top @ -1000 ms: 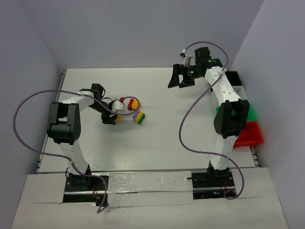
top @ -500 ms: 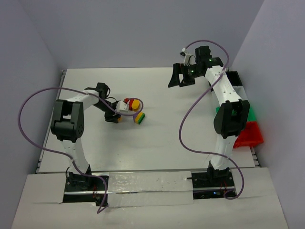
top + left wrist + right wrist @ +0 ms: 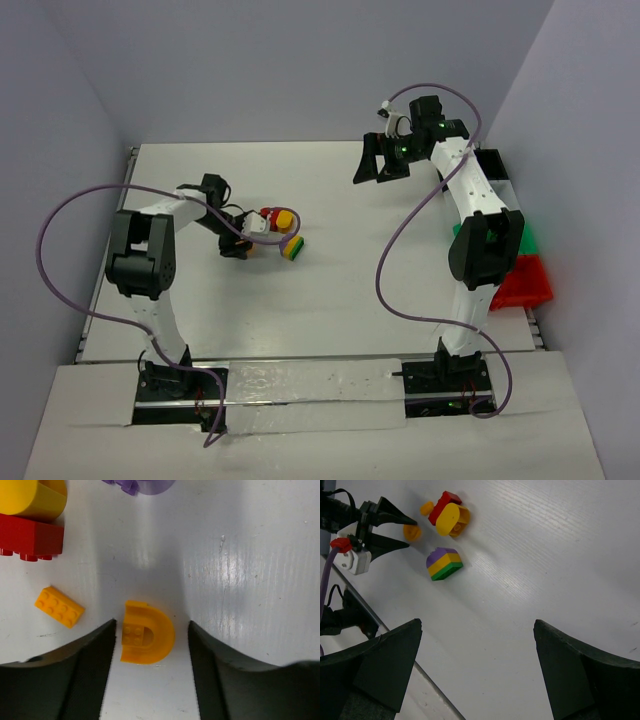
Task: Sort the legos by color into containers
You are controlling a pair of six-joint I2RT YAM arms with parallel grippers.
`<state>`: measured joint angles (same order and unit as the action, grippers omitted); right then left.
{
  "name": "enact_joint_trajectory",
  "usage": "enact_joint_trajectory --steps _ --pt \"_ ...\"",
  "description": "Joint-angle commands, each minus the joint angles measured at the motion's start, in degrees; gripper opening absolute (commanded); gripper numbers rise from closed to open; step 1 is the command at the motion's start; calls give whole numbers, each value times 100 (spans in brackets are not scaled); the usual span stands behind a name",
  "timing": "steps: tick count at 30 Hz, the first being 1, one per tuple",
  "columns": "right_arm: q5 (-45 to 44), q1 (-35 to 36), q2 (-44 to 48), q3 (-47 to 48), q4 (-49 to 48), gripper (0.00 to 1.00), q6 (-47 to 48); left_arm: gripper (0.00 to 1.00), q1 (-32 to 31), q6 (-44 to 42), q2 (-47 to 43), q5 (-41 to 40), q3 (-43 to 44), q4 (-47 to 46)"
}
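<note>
My left gripper (image 3: 238, 246) (image 3: 152, 624) is open, low over the table. An orange half-round lego (image 3: 148, 639) lies flat between its fingertips, closer to the left finger (image 3: 95, 655). Beside it are a small orange brick (image 3: 59, 606), a red brick (image 3: 30, 537), a yellow rounded piece (image 3: 35, 497) and a purple piece (image 3: 142, 485). The stacked purple-yellow-green block (image 3: 292, 247) (image 3: 444, 563) sits just right of the cluster (image 3: 272, 218). My right gripper (image 3: 375, 162) (image 3: 476, 625) is open and empty, high above the far table.
The bins stand along the right edge, partly behind the right arm: black (image 3: 492, 160), white (image 3: 506, 190), green (image 3: 528, 238) and red (image 3: 528, 283). Purple cables loop off both arms. Walls close in the table's far and side edges.
My left gripper has moved right toward the lego cluster, bringing the orange half-round piece between its fingers; it has barely moved in the last half second. The right arm has not moved.
</note>
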<state>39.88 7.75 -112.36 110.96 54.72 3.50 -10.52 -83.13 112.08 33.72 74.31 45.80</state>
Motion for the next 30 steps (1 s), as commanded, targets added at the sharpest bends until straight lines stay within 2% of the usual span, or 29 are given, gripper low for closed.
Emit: enact_joint_trajectory --steps 1,2,8,12,18,20,22,24,30 --pt "138 43 91 137 -31 100 6 68 -29 -146 -63 -327 -264 -5" --pt "143 43 100 128 -40 100 -2 68 -29 -124 -63 -336 -277 -31" --pt "130 43 102 144 -21 100 4 53 -20 -135 192 -386 47 225" --pt "124 43 101 137 -14 100 11 40 -20 -177 260 -426 119 341" --pt "265 68 143 -37 -212 100 -146 24 -20 93 46 -368 39 54" --pt "333 94 228 -259 -453 100 -291 20 -28 350 -102 -214 91 -84" --pt "466 148 507 -763 -990 100 -831 11 -89 1044 -426 27 146 -504" --pt "658 185 585 -1093 -1269 100 -1081 8 -223 1829 -777 182 142 -1008" --pt "1368 430 631 -1433 -1905 100 -1768 0 -693 3341 -1594 244 -141 -2116"
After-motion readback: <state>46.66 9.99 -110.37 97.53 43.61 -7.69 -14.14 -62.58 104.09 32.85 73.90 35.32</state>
